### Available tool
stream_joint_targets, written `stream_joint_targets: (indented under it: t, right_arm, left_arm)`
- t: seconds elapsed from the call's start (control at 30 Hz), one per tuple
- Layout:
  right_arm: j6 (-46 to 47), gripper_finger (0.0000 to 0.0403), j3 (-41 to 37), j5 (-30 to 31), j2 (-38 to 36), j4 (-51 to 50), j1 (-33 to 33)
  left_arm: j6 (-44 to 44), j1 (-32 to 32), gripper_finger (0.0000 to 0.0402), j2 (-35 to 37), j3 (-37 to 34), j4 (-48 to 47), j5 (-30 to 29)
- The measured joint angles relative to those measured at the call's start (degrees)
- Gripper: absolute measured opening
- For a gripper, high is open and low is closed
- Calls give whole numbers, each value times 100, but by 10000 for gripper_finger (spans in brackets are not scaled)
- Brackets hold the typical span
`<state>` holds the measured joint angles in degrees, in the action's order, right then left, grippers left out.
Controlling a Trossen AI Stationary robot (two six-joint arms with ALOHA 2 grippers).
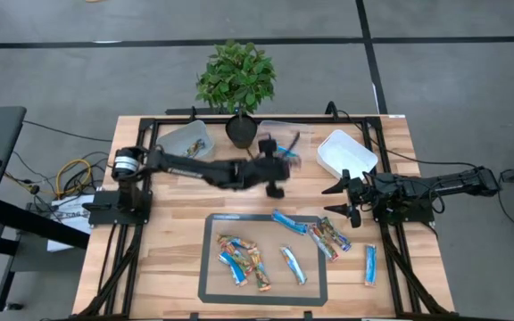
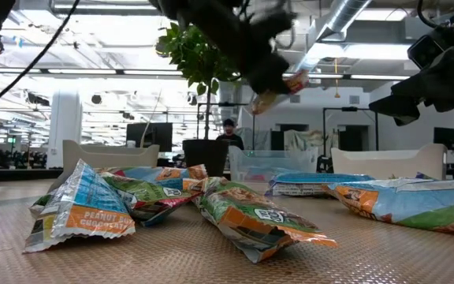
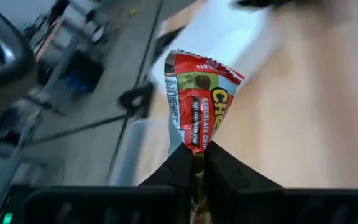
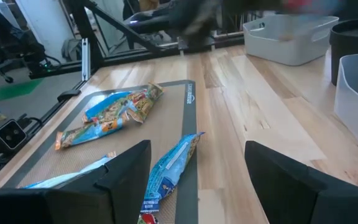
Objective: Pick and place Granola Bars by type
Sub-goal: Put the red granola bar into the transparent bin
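Observation:
My left gripper (image 1: 279,171) is stretched out over the table's middle, near the clear middle tub (image 1: 284,134), and is shut on a red wrapped granola bar (image 3: 197,93). In the low view the bar (image 2: 278,88) hangs high in the air. Several other bars lie flat on the grey mat (image 1: 212,290): a mixed heap (image 1: 242,256), a blue one (image 1: 293,265) and a multicoloured one (image 1: 328,236). Another blue bar (image 1: 369,265) lies on the wood. My right gripper (image 1: 342,198) waits open at the table's right side, holding nothing, and its fingers (image 4: 126,180) frame the nearer bars (image 4: 169,165). My left gripper pinches the red bar between its two fingers by one crimped end of the wrapper (image 3: 196,148). The rest of the bar sticks out past the fingertips (image 3: 219,165). The bar is lifted clear of the table, well above the bars on the mat.
A potted plant (image 1: 236,80) stands at the far edge between the tubs. A tub with items in it (image 1: 188,138) sits far left and a white tub (image 1: 346,152) far right. Bare wood lies between the mat and the tubs. A person (image 2: 228,134) shows in the room behind.

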<state>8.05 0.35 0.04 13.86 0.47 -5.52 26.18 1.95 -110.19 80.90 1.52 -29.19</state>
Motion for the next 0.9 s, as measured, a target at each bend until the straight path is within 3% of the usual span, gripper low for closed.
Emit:
stream_joint_targets:
  t: [0.13, 0.3, 0.47, 0.6, 0.73, 0.9]
  right_arm:
    - [0, 256, 1, 1, -1, 0, 0]
    - [0, 256, 0, -1, -6, 4, 2]
    - [0, 256, -1, 5, 46, 22, 2]
    - [0, 256, -1, 2, 38, 20, 2]
    - [0, 256, -1, -3, 38, 22, 1]
    - [0, 256, -1, 1, 38, 16, 0]
  left_arm:
    - [-33, 506, 14, -195, -3, 159, 99]
    - [19, 826, 22, -598, 107, 409, 695]
    - [433, 921, 23, -1104, 569, 597, 685]
    - [457, 961, 30, -1310, 972, 186, 376]
    - [330, 1009, 68, -1340, 1202, -284, 128]
    - [-78, 1070, 152, -1344, 1236, -569, 163]
